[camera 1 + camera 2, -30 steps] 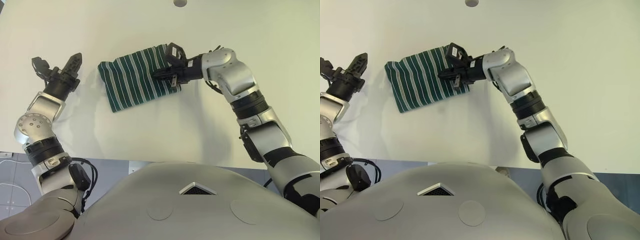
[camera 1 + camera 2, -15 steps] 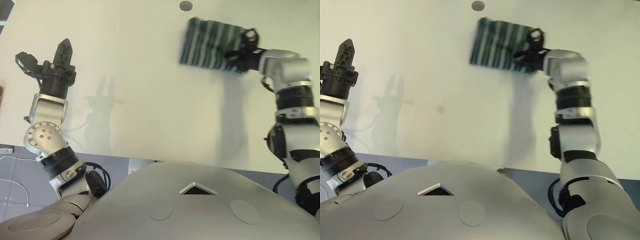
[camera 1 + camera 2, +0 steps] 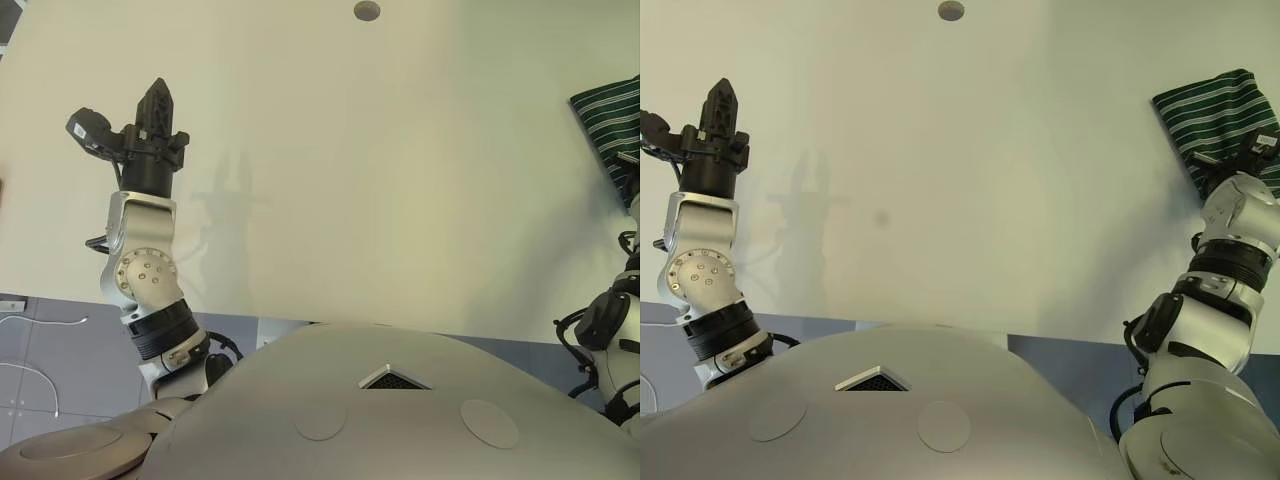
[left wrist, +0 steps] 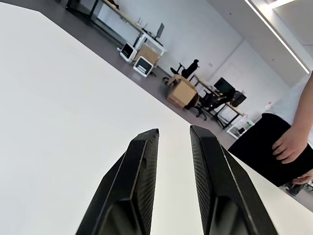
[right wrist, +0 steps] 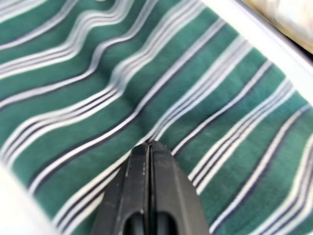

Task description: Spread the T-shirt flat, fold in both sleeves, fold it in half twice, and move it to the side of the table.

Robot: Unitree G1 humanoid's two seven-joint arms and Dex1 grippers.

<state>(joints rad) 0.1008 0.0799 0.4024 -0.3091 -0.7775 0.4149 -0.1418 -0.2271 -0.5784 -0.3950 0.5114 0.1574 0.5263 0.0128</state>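
the right gripper (image 5: 148, 143) has its fingers pressed together, pinching the fabric of the folded striped t-shirt (image 3: 1220, 115), which lies at the right edge of the surface (image 3: 400, 180). the left gripper (image 4: 173, 132) is raised over the surface's left side, empty, its fingers a narrow gap apart.

T-shirt (image 3: 1215, 110) in right claw (image 5: 148, 144), from table (image 3: 990, 150) centre to right side.
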